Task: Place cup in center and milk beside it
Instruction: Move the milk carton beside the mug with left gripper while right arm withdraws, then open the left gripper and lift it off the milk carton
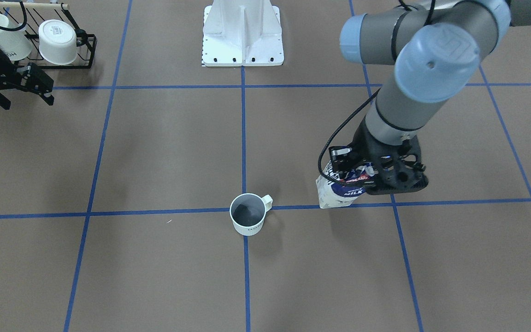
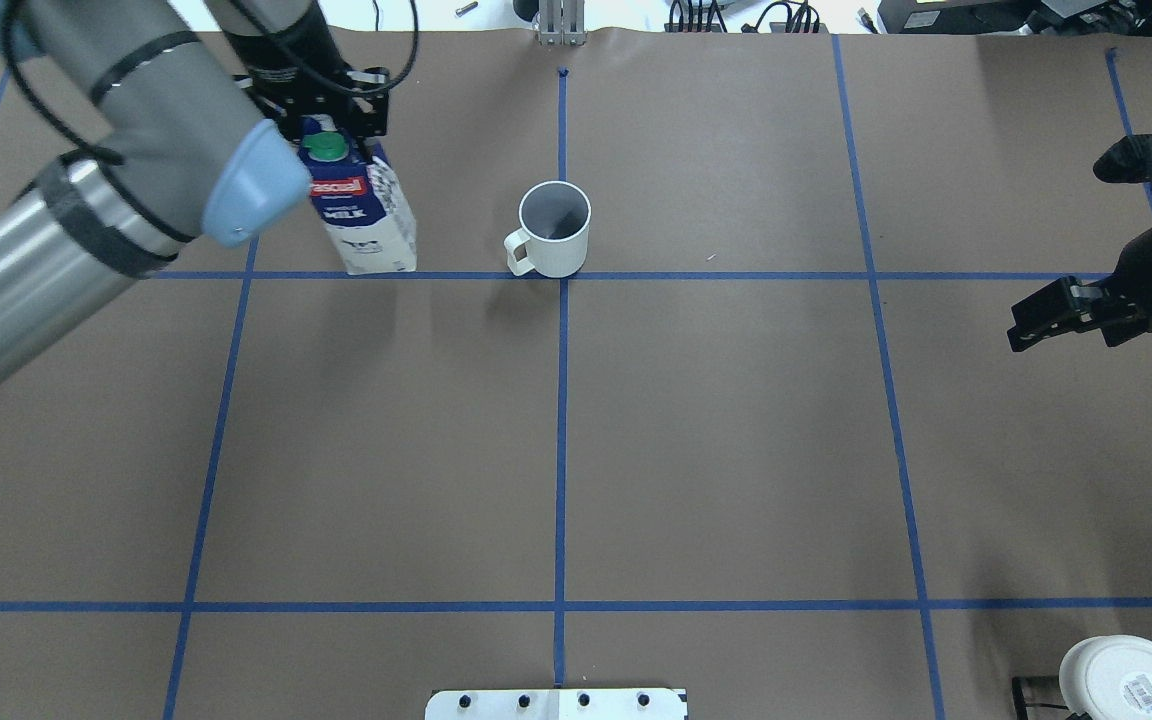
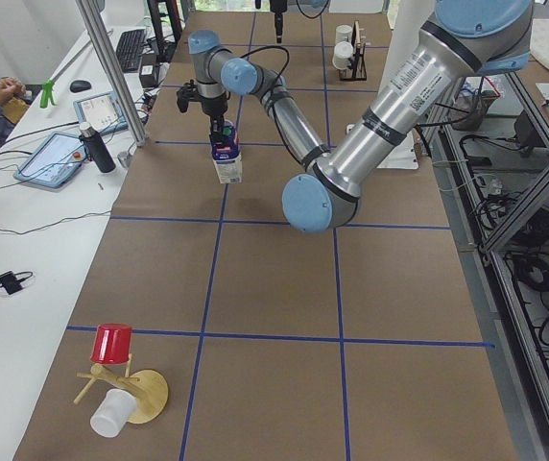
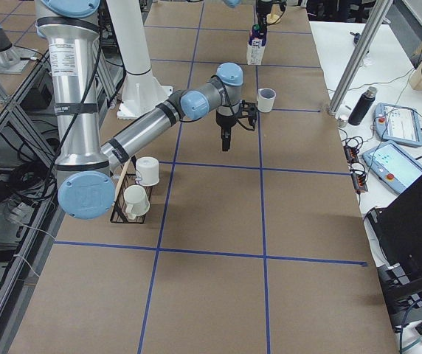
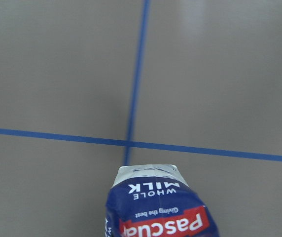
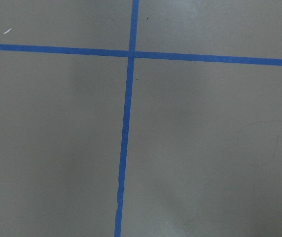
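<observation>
The cup [image 2: 554, 232] is a white mug with a grey inside. It stands upright on the centre blue line, also in the front view [image 1: 248, 215], with its handle toward the milk. The milk [image 2: 364, 215] is a dark blue and white carton with a green cap. It is upright, to the cup's left in the overhead view, about a cup's width away. My left gripper [image 2: 336, 120] is shut on its top, also in the front view [image 1: 376, 175]. The carton fills the bottom of the left wrist view [image 5: 160, 207]. Its base is clear of the table. My right gripper [image 2: 1021, 330] is open, empty and far off.
A black wire rack [image 1: 85, 50] with two white mugs stands near my right gripper [image 1: 46, 90]. The white robot base [image 1: 242, 37] is at the table's near edge. A wooden cup stand [image 3: 145, 394] with a red cup is at the left end.
</observation>
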